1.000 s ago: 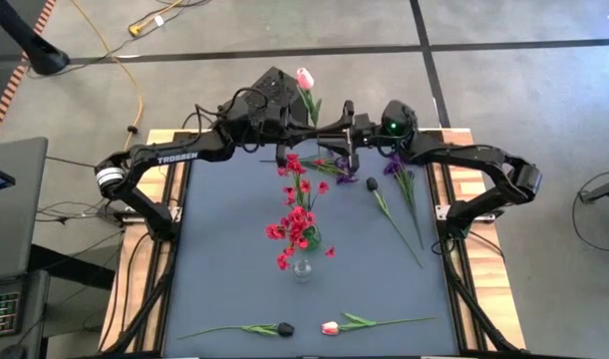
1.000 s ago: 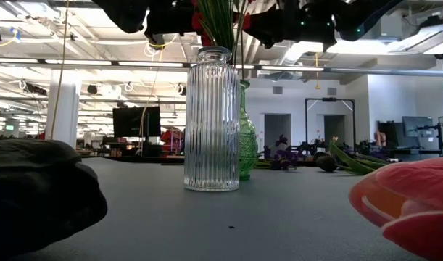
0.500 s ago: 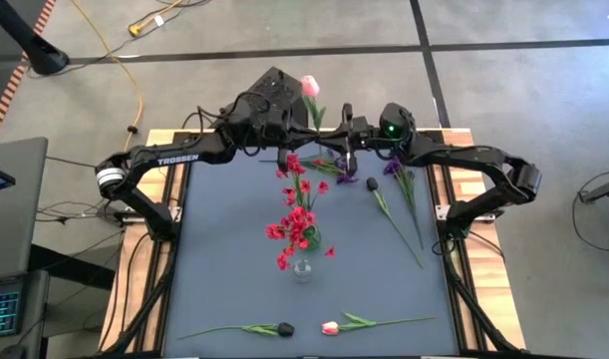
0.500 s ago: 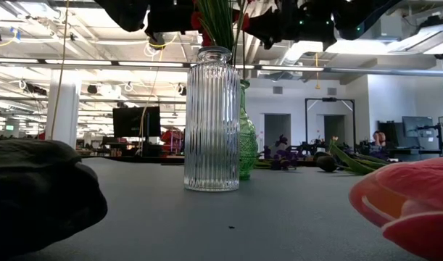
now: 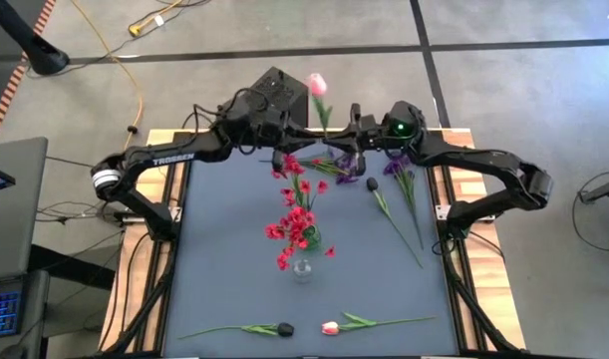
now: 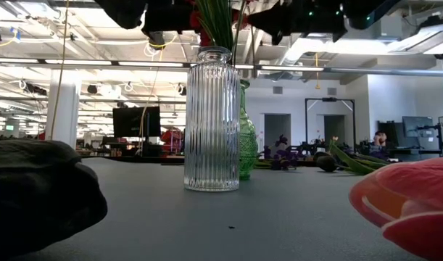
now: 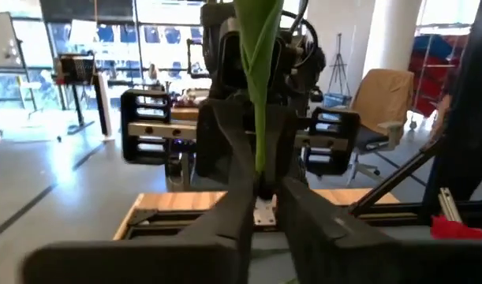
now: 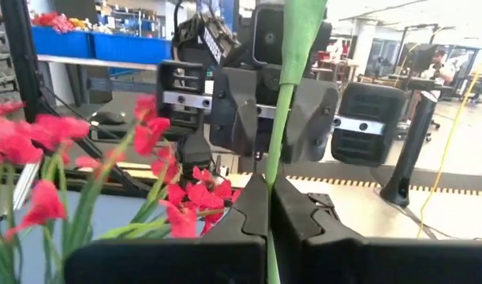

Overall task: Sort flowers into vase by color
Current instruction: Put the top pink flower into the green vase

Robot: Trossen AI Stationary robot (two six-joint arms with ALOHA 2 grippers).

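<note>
Pink-white tulip [image 5: 317,85] is held upright at the table's 12 o'clock edge, stem pinched by the right gripper [image 5: 336,133], fingers closed on it. Left gripper [image 5: 314,131] is set face to face with it, fingers only narrowly parted around the same stem. Red flowers [image 5: 296,221] are standing in the green vase [image 6: 212,119] at centre.
</note>
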